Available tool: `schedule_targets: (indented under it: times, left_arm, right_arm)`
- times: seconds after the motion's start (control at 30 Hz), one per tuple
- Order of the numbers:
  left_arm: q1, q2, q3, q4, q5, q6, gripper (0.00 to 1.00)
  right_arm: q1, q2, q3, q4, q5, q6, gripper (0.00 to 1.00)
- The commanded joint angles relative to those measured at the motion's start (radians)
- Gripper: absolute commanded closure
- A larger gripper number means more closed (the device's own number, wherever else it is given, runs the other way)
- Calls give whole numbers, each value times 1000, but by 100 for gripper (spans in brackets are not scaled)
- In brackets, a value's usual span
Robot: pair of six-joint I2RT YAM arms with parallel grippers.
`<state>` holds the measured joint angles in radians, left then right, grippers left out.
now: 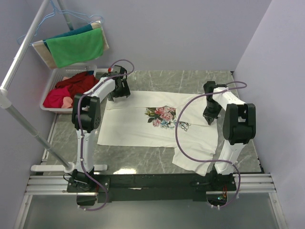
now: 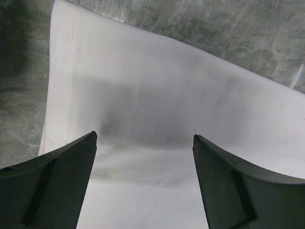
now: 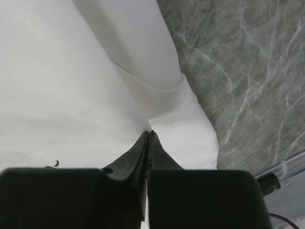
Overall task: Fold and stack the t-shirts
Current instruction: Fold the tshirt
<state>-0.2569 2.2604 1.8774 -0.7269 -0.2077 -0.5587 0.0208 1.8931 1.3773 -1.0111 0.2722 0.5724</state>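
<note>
Your right pincer [image 3: 150, 133] is pinched together on the t-shirt [image 1: 138, 129] near a sleeve, likely to lay that side down. Your left pincer [image 2: 144, 136] hangs spread above the hem. The shirt lies print-up on the surface [image 1: 157, 78].

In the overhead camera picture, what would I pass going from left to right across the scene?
White basket of red clothes → left pincer → rose print on the t-shirt → right pincer.
</note>
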Motion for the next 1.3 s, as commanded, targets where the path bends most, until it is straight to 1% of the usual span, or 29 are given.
schedule_targets:
  times: [0.0, 0.2, 0.37, 0.4, 0.5, 0.6, 0.7, 0.8, 0.9, 0.97, 1.1, 1.27]
  left_arm:
    - [-4, 2, 26, -3, -18, 6, 13]
    - [-4, -7, 23, -12, -51, 3, 12]
    - [-2, -18, 20, -12, -59, 5, 12]
    - [-2, -21, 20, -14, -61, 5, 13]
    - [-2, -39, 25, -16, -65, 3, 13]
    - [-2, -67, 28, -16, -62, 8, 12]
    - [-2, -90, 31, -2, -53, 14, 12]
    - [-2, -88, 38, 11, -39, 19, 12]
    - [-4, -55, 69, -2, -33, 19, 12]
    - [-4, -26, 94, -8, -24, 19, 12]
    - [-4, 19, 126, -26, -10, 13, 12]
    - [-4, 41, 108, -35, -4, 3, 12]
  right_arm:
    - [-7, -29, -7, -44, 71, 23, 100]
    - [-9, -11, -15, -73, 169, 81, 100]
    - [-12, 3, -12, -67, 128, 73, 100]
    - [-12, -3, -15, -66, 128, 78, 98]
    - [-10, -32, -9, -66, 140, 86, 80]
    - [-9, -61, 23, -64, 145, 86, 65]
    - [-4, -80, 60, -34, 130, 73, 59]
    - [5, -55, 104, 8, 90, 50, 55]
    - [19, 12, 163, 51, 35, 26, 48]
    - [22, 89, 229, 52, -17, 15, 46]
    - [33, 210, 321, 48, -68, -5, 44]
    - [36, 254, 371, 25, -79, -26, 43]
